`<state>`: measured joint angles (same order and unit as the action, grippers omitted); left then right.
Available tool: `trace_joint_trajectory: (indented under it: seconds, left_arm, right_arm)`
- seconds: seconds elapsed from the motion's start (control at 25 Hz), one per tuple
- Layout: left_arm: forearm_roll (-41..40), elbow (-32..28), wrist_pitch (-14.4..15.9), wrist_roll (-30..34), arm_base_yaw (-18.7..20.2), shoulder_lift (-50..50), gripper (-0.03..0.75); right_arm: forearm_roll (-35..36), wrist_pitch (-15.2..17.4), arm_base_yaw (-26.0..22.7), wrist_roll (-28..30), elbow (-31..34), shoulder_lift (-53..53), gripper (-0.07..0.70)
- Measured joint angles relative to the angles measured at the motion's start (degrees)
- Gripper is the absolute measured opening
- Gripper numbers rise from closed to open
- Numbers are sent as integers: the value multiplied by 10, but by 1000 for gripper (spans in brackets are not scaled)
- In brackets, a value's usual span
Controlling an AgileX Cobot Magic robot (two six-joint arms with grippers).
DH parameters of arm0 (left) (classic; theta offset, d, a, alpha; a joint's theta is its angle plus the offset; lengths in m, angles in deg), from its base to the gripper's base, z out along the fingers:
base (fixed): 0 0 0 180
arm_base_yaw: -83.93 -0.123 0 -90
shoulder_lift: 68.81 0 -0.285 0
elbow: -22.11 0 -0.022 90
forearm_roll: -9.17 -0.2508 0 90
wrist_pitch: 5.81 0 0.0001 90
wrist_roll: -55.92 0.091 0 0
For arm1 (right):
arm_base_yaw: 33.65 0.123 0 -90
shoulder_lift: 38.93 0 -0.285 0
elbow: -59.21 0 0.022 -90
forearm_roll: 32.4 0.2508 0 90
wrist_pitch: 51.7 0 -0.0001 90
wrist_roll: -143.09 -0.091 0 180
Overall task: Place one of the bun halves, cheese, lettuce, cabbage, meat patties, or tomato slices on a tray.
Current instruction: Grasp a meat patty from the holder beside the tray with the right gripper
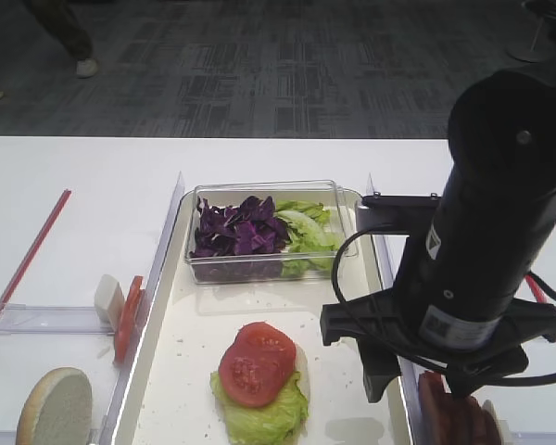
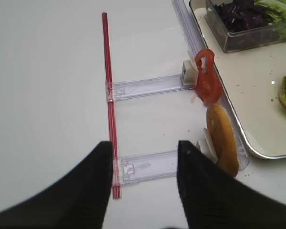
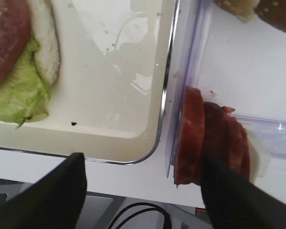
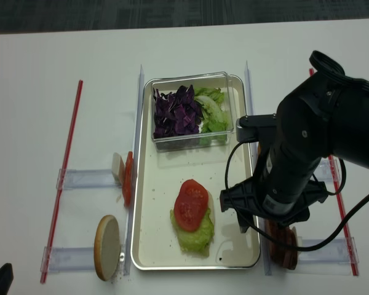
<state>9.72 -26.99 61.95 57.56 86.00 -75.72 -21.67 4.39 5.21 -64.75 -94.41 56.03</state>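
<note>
A white worktop point(image 4: 37, 74) carries the long cream tray point(image 4: 154, 203) with its shiny rim, and at the tray's far end sits a small clear plastic box point(image 4: 190, 110) holding dark purple cabbage point(image 4: 175, 110) on the left and pale green lettuce point(image 4: 212, 107) on the right. In the near half of the tray lies a stack: a bun half point(image 3: 45, 43) with a green leaf point(image 4: 194, 236) over it and a tomato slice point(image 4: 190, 206) on top. Left of the tray, clear plastic holders keep another tomato slice point(image 2: 207, 83) upright just beside a small white block of the holder, and nearer the front a bun half point(image 2: 224, 140) stands on edge against the tray's rim. A red strip point(image 2: 109, 95) runs along the worktop well to the left. Right of the tray, a row of meat patties point(image 3: 214, 140) stands on edge in a clear holder, with a pale slice touching the last one. The right gripper point(image 3: 148, 193) hangs over that spot with its fingers spread wide, one over the tray's near corner and the other right at the patties; it holds nothing. The left gripper point(image 2: 143, 164) hovers partly open and empty to the near left of the left holders.
</note>
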Motion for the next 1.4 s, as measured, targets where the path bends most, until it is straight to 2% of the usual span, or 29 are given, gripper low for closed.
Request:
trace_joint_trajectory:
  seconds: [0.48,0.68,0.96,1.4]
  left_arm:
    - [0,0,0,0,0,0,293]
    - [0,0,0,0,0,0,293]
    - [0,0,0,0,0,0,293]
    - [0,0,0,0,0,0,293]
  right_arm:
    - [-1,-10,0,-9,0,2,530]
    - [-1,-6,0,-9,-1,30,530]
    - [12,-24,0,1,-1,49,530]
    - [13,-25,0,3,-1,81,530]
